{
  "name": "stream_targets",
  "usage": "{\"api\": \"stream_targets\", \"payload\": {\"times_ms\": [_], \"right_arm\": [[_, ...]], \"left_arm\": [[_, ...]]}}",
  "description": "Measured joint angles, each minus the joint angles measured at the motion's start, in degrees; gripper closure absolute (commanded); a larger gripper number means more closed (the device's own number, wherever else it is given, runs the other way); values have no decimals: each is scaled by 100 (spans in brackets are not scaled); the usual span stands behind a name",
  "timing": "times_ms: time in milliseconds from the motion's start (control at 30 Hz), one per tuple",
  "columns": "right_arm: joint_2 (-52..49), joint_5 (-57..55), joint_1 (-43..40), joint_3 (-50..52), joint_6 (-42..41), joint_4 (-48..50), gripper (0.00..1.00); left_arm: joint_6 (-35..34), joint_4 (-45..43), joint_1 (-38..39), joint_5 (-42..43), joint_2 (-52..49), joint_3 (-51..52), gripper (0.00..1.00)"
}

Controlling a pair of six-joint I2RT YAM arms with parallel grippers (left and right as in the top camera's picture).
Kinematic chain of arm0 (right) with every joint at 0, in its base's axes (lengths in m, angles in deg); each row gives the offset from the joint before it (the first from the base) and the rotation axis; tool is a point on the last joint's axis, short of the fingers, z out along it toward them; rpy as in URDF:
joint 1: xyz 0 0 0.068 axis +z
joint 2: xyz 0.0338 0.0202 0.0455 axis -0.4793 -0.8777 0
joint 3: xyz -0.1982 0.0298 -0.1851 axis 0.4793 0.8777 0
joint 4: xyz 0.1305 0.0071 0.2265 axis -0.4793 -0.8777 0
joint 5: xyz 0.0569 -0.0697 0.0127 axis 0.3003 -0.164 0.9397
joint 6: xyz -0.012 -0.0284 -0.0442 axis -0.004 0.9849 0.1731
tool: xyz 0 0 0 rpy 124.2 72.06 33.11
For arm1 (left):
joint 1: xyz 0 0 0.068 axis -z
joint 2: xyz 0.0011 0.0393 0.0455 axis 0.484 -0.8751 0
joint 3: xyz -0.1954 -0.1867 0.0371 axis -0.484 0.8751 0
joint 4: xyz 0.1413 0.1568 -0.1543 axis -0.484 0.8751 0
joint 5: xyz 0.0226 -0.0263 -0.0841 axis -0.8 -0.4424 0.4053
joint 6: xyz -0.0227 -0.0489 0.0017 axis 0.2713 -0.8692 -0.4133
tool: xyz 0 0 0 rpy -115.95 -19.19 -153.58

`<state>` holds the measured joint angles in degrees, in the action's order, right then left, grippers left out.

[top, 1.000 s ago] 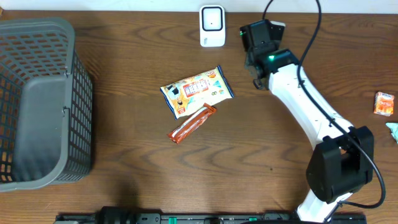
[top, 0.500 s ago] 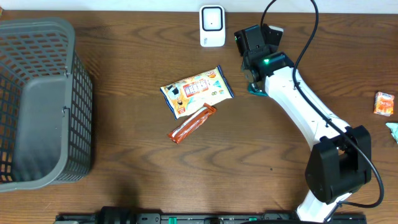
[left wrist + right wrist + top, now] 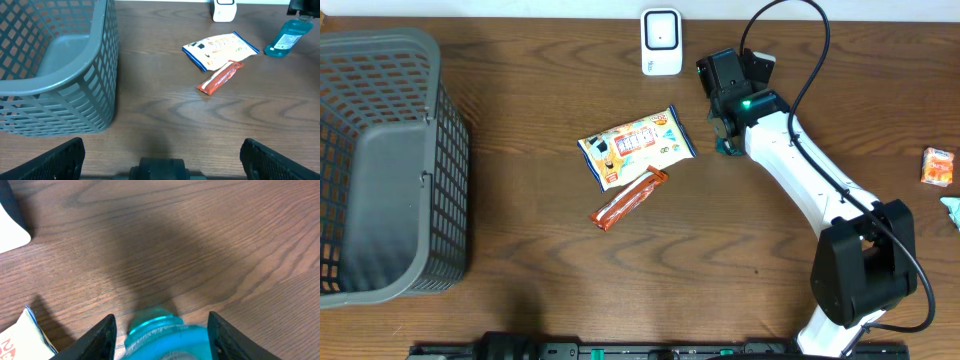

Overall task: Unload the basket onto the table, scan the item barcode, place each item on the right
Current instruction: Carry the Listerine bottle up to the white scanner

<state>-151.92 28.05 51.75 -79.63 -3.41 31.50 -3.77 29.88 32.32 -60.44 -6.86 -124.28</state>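
1. Teal plastic bottle [image 3: 283, 40] rests on the brown wooden counter [image 3: 620, 270], near the white barcode scanner [image 3: 661, 41].
2. Right gripper [image 3: 161, 325] straddles it — jaws apart, with a sliver of gap on one side.
3. Left gripper [image 3: 161, 147] is well away from the scanner — jaws wide apart.

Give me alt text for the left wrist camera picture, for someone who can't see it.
A grey mesh basket fills the left of a wooden table, with a snack packet and an orange bar wrapper lying to its right. Farther back stand a blue bottle and a white scanner; the open left gripper frames the bottom corners.
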Motion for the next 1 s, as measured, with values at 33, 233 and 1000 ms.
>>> {"api": "stream_targets", "payload": {"times_ms": [33,233,1000], "right_arm": [[0,2,0,0,0,13,44],[0,4,0,0,0,20,38],[1941,321,295,-87,-1464,-1696,1]], "left_arm": [[-2,0,-2,0,0,0,1],[0,0,0,0,0,0,1],[0,0,0,0,0,0,1]]}}
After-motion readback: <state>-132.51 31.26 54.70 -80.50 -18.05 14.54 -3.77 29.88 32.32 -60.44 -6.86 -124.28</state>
